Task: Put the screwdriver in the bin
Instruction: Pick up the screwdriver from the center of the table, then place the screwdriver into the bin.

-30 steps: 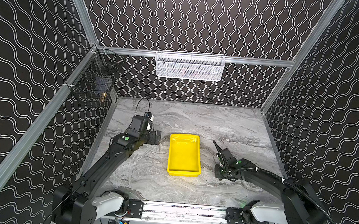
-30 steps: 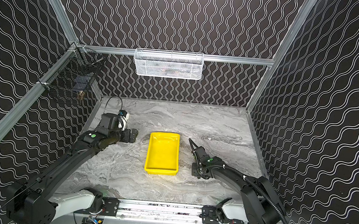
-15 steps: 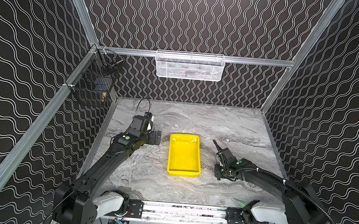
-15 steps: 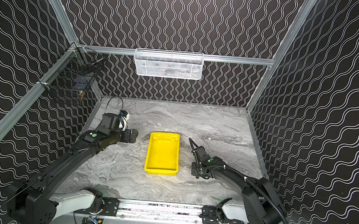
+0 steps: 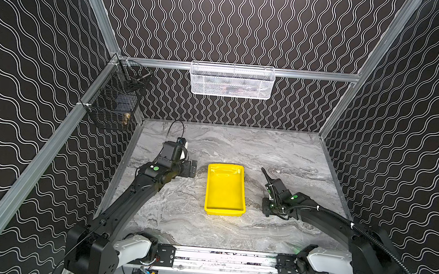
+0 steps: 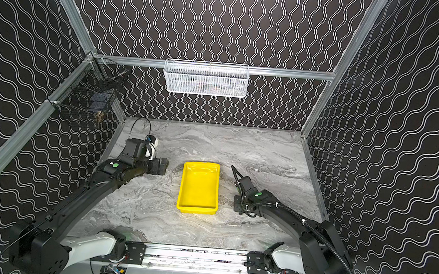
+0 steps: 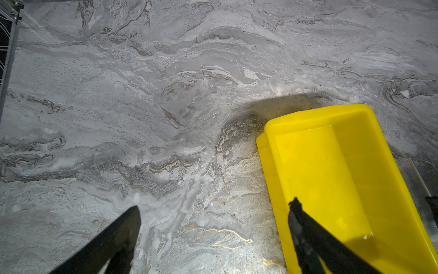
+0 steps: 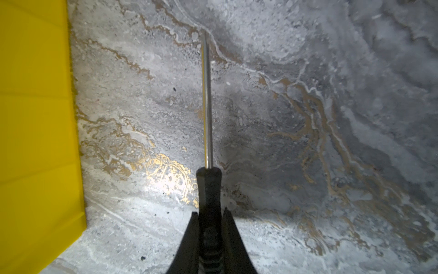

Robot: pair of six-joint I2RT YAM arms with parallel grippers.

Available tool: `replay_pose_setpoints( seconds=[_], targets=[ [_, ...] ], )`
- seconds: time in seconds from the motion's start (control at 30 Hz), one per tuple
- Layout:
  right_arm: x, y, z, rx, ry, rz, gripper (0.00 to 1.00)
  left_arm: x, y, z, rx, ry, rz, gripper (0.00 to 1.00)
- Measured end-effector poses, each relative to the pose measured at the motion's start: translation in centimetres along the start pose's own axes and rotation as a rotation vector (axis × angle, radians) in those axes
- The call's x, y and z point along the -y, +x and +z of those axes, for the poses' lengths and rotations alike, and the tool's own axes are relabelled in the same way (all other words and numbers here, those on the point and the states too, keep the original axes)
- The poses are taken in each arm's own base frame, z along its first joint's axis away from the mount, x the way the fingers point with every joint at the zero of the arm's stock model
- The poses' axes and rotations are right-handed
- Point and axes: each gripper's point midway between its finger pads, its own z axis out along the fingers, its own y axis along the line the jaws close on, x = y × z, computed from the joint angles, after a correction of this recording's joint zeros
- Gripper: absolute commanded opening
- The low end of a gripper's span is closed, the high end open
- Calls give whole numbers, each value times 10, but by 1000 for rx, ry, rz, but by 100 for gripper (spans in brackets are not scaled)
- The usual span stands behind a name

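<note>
The right gripper (image 8: 209,213) pinched the screwdriver (image 8: 206,95) by its handle — shaft pointing straight ahead, parallel to the bin (image 8: 35,118) just to its left; left gripper (image 7: 214,205) spread, empty.

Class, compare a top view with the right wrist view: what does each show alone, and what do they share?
Only the top view: the left gripper, the white mesh basket, the black wire basket and the whole empty bin. Only the right wrist view: the right gripper, close up, shut on the black handle of the screwdriver. Shared: the screwdriver, the bin's side and the marble table.
</note>
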Motion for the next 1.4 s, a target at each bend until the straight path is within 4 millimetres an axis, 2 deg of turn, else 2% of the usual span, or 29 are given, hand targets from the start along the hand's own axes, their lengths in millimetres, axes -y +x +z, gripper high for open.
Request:
replay_pose_setpoints(
  seconds=[0.37, 0.53, 0.73, 0.83, 0.93, 1.03, 1.2, 1.4],
  targets=[
    [-2, -8, -9, 15, 2, -3, 11, -2, 0, -1, -2, -14, -2, 99],
    [-8, -22, -21, 47, -8, -4, 11, -3, 0, -2, -4, -20, 0, 99],
    [-24, -52, -49, 109, -34, -58, 11, -5, 1, -2, -5, -36, 2, 99],
    [-40, -72, -64, 140, -47, -109, 11, -7, 0, -2, -3, -49, 3, 99],
    [-69, -94, -80, 181, -76, -186, 11, -9, 0, -3, 2, -59, 3, 99],
    [-99, -103, -87, 202, -108, -258, 11, -12, -2, -5, 11, -76, 2, 99],
    [-143, -97, -82, 177, -156, -364, 11, -18, -4, -9, 25, -111, 2, 99],
    [-173, -75, -58, 118, -178, -442, 11, -21, -2, -7, 17, -132, 4, 99]
  ],
)
